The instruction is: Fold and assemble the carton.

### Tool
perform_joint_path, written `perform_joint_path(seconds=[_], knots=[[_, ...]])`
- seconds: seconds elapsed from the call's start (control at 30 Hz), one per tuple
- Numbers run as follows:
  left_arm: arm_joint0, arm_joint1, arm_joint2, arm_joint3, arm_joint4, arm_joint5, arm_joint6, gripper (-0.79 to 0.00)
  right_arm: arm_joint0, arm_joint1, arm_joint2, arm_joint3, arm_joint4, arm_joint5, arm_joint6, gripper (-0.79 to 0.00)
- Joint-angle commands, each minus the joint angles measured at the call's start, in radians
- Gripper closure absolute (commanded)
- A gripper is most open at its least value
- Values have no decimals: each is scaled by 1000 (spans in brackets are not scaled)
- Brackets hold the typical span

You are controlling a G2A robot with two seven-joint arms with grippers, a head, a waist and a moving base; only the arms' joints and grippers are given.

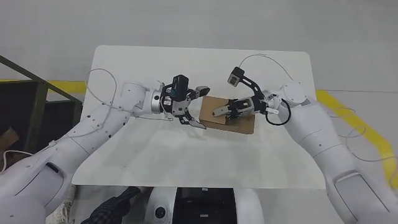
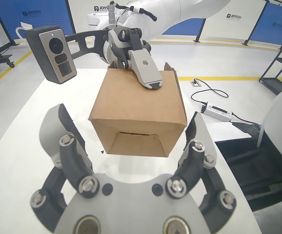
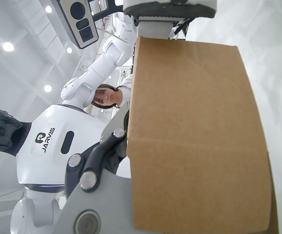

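Observation:
A brown carton (image 1: 229, 119) is held on its side above the white table (image 1: 149, 155), near the middle. In the left wrist view the carton (image 2: 138, 105) turns its open end toward my left gripper, with one flap folded inward. My left gripper (image 1: 196, 107) is open just in front of that end, and its fingers (image 2: 57, 125) stand apart on either side without touching. My right gripper (image 1: 224, 110) holds the carton's far end. One of its fingers (image 2: 149, 73) presses on the top panel. The carton (image 3: 197, 135) covers the other finger in the right wrist view.
The table's far edge runs well behind the carton, and bare tabletop lies on both sides. A dark rack (image 1: 25, 106) stands off the table's left. On the floor to the right a power adapter (image 2: 216, 110) lies with its cable.

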Motion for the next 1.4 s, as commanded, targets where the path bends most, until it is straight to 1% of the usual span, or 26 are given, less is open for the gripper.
perform_joint_path(seconds=[0.0, 0.13, 0.2, 0.23, 0.27, 0.4, 0.53, 0.8, 0.83, 0.97, 1.0, 1.03, 1.07, 1.1, 1.17, 1.23, 1.27, 1.3, 1.37], knots=[[-9, 1, 15, 5, -2, 0, 9, -785, 0, -1, -2, 0, -5, 2, 2, 0], [-22, 4, 38, 12, -8, 0, 27, -785, 2, -2, -5, -1, -16, 3, 3, 0], [-28, 5, 49, 15, -12, 0, 33, -705, 3, -3, -8, -3, -19, 4, 4, 0], [-31, 6, 55, 16, -14, 0, 35, -693, 3, -3, -8, -4, -20, 4, 4, 0], [-33, 7, 60, 17, -15, 0, 38, -662, 3, -4, -9, -5, -21, 5, 5, 0], [-42, 10, 83, 15, -22, 0, 42, -631, 4, -5, -11, -11, -20, 6, 6, 0], [-52, 11, 100, 18, -31, 0, 46, -628, 4, -5, -11, -13, -22, 5, 5, 0], [-66, 13, 126, 20, -51, 0, 59, -529, 4, -5, -10, -15, -23, 6, 6, 0], [-67, 13, 129, 21, -56, 0, 62, -514, 4, -5, -10, -14, -25, 6, 5, 0], [-72, 14, 137, 25, -63, 0, 63, -406, 3, -5, -9, -14, -26, 1, 1, 0], [-72, 15, 138, 27, -66, 0, 64, -391, 3, -6, -8, -13, -26, -1, -1, -12], [-73, 15, 140, 28, -68, 0, 63, -388, 3, -6, -8, -13, -27, -2, -2, -68], [-74, 16, 141, 29, -69, 0, 63, -385, 3, -6, -8, -13, -26, -2, -2, -169], [-74, 16, 142, 30, -70, 0, 62, -385, 3, -6, -7, -12, -26, -2, -2, -191], [-75, 17, 144, 31, -71, 0, 63, -382, 4, -5, -5, -10, -24, -4, -4, -348], [-74, 19, 144, 33, -71, 0, 63, -379, 5, -5, -2, -8, -22, -4, -4, -406], [-73, 19, 144, 34, -71, 0, 65, -376, 5, -5, 0, -7, -19, -4, -4, -520], [-72, 20, 144, 35, -72, 0, 65, -376, 5, -4, 2, -7, -17, -3, -3, -597], [-71, 22, 143, 36, -71, 0, 68, -366, 6, -3, 7, -6, -16, -3, -3, -674]])
